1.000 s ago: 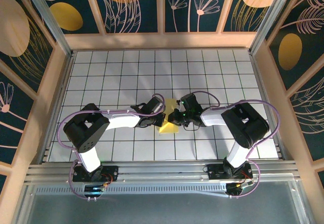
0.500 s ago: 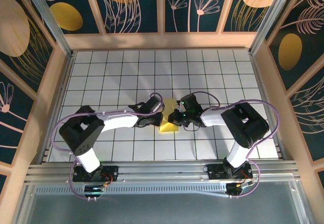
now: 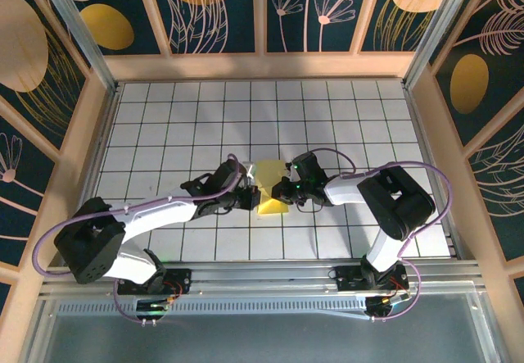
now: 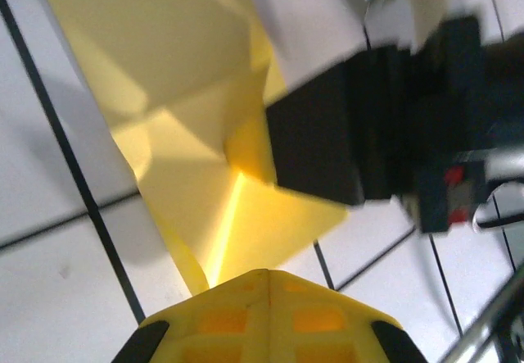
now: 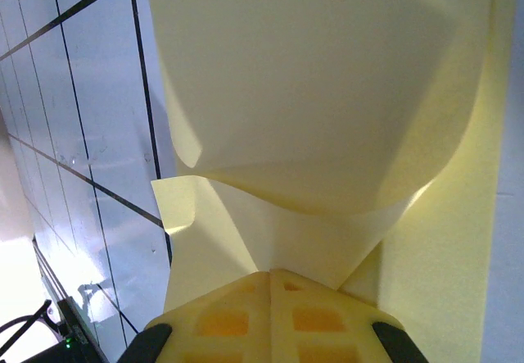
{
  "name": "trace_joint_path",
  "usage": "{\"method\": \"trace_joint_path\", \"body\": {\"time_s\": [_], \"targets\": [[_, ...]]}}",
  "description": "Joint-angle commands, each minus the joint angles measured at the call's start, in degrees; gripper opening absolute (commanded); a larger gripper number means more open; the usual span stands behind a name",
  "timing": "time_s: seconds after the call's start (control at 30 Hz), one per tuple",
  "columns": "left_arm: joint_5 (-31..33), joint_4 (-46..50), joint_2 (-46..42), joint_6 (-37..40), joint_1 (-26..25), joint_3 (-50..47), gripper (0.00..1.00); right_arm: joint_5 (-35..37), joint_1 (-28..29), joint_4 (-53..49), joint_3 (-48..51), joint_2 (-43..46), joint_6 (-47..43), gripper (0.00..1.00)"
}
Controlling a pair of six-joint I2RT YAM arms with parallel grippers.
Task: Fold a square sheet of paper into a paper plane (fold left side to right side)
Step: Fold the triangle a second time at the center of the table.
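- Left claw (image 3: 248, 192) is closed tight, tips together, at the left edge of the square sheet of paper (image 3: 270, 188). In its wrist view a lower corner of the sheet runs right down to the tips, but I cannot tell whether it is nipped between them.
- Right claw (image 3: 283, 189) sits just across the sheet, facing the left one, and is also closed. It does look to have the paper pinched: in its wrist view the sheet (image 5: 327, 93) rises straight out of the tips and curls over above them.
- Between the two claws the sheet is part-folded. One flap stands lifted and bowed, and the rest lies on the white-tiled desk (image 3: 164, 117) beneath both claws.
- The step in hand, as I judge it, is pressing the crease, with the left side already over the right.
- To do it well, let the right claw act as the anchor so the sheet cannot slide.
- The left claw should come down on the folded left edge and press along it. Rub along the fold to set the crease.
- Thin paper buckles easily, so a slow, level stroke seems wise.
- No brand, label or lettering can be read. A small red part (image 4: 449, 195) on the right claw's black body bears nothing I can make out.
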State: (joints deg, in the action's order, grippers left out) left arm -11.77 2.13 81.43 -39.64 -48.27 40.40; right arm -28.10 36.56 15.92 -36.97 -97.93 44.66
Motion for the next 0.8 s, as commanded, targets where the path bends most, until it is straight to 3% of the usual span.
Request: {"method": "trace_joint_path", "body": {"time_s": [0.0,0.23,0.4,0.77], "targets": [[-7.74,-6.04,2.06,-5.02,0.22,-1.32,0.00,1.82,1.04,-2.12,1.12,-0.75,-0.86,0.00],[-9.07,-7.53,8.38,-3.70,0.20,1.10,0.00,1.64,1.11,-2.56,0.83,-0.96,-1.08,0.00],[-5.17,-5.86,10.81,-2.70,0.19,2.71,0.00,1.84,1.13,-2.99,0.66,-0.91,-1.27,0.00],[-3.79,-5.82,13.35,-1.81,0.19,3.45,0.00,2.17,1.08,-3.90,0.23,-0.86,-1.77,0.00]]}}
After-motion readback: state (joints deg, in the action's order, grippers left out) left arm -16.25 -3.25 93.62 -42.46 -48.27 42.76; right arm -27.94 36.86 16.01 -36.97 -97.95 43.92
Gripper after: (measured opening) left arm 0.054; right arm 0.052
